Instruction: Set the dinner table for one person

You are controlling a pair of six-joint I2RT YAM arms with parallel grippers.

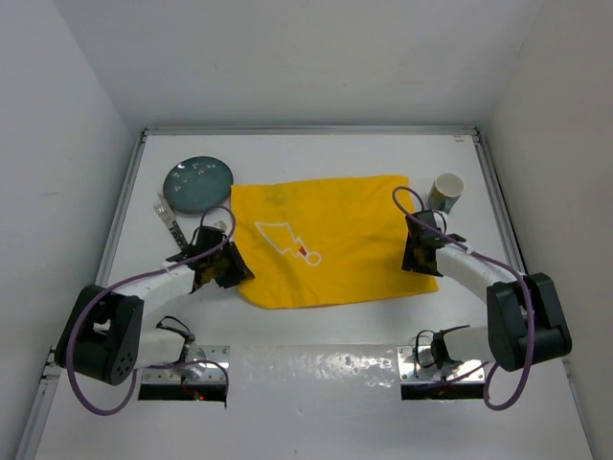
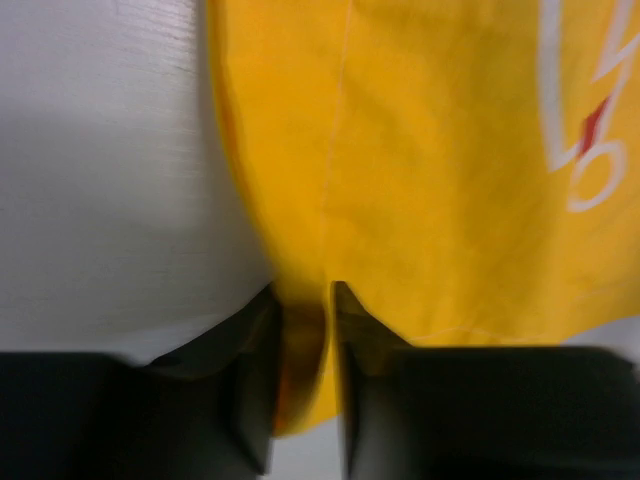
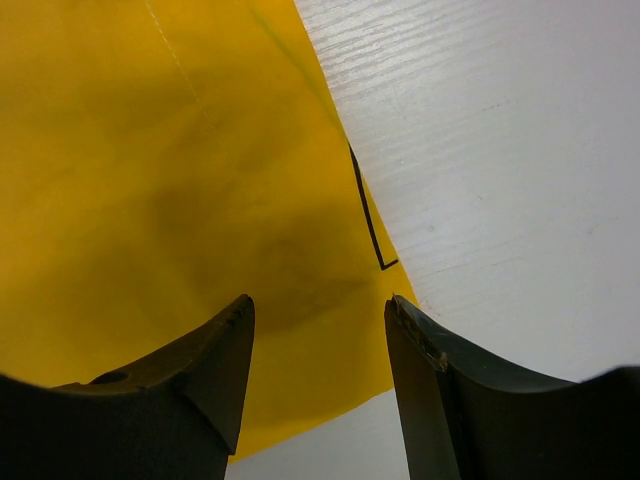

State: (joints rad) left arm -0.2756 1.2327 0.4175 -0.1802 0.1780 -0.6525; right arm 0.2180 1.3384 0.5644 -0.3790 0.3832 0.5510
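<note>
On the white dinner table lies a yellow cloth placemat with a white outline drawing. My left gripper is at its near left corner. In the left wrist view this gripper is shut on a raised fold of the placemat at the cloth's edge. My right gripper hovers at the near right corner. In the right wrist view it stands open, one finger over the placemat, the other over the bare table.
A teal plate sits at the back left, with a piece of cutlery just in front of it. A pale cup stands beyond the placemat's right far corner. Metal rails and white walls close the table in.
</note>
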